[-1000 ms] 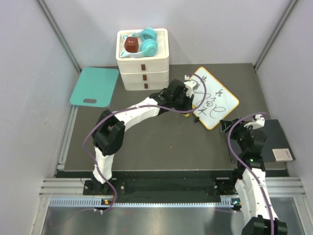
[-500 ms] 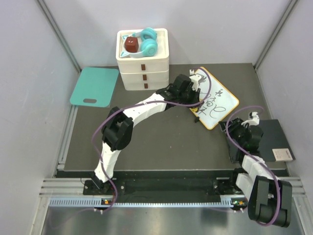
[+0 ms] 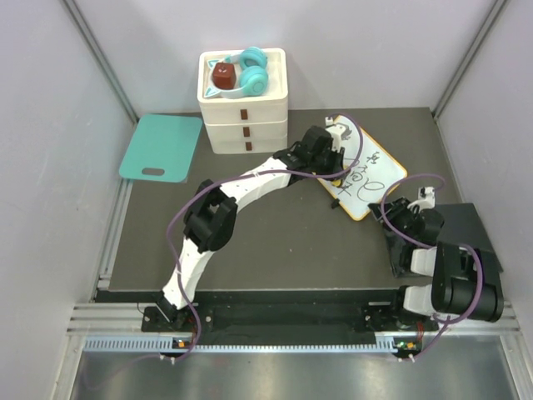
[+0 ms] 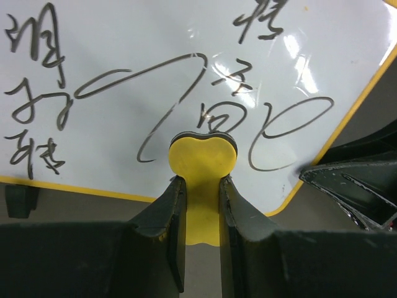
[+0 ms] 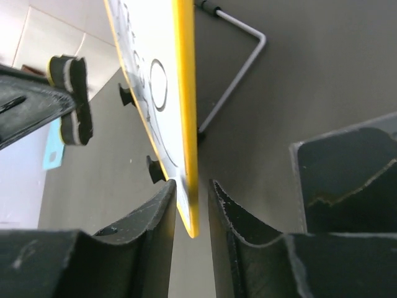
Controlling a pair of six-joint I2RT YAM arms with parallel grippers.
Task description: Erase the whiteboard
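Left gripper (image 4: 200,184): clamped on the waist of a yellow eraser (image 4: 203,152), both fingers (image 4: 175,205) pressed to its sides. The dark felt layer shows at the eraser's edge. The eraser hangs over the lower part of the whiteboard (image 4: 142,31), just inside its orange-yellow rim. From the right wrist view the felt looks a little way off the writing face, not pressed on; I would not swear to contact either way.

Right gripper (image 5: 192,185): jaws straddle the rim at the board's near corner, one on each side and very close in. I cannot tell whether they pinch it or stand a hair off. A bent wire stand (image 5: 239,74) shows behind the board.

Board location: right rear of the dark worktop (image 3: 275,242), set at a diagonal, between the white drawer stack (image 3: 246,125) and the dark grey pad (image 3: 470,237).

Progress, my reading: preparation looks done, with the eraser in hand and the board steadied or about to be. Erasing itself has not begun. Black scribbles cover the face from edge to edge and I see no wiped patch or smear. Left to do: press the felt down and sweep the whole face, including the characters near the rim.
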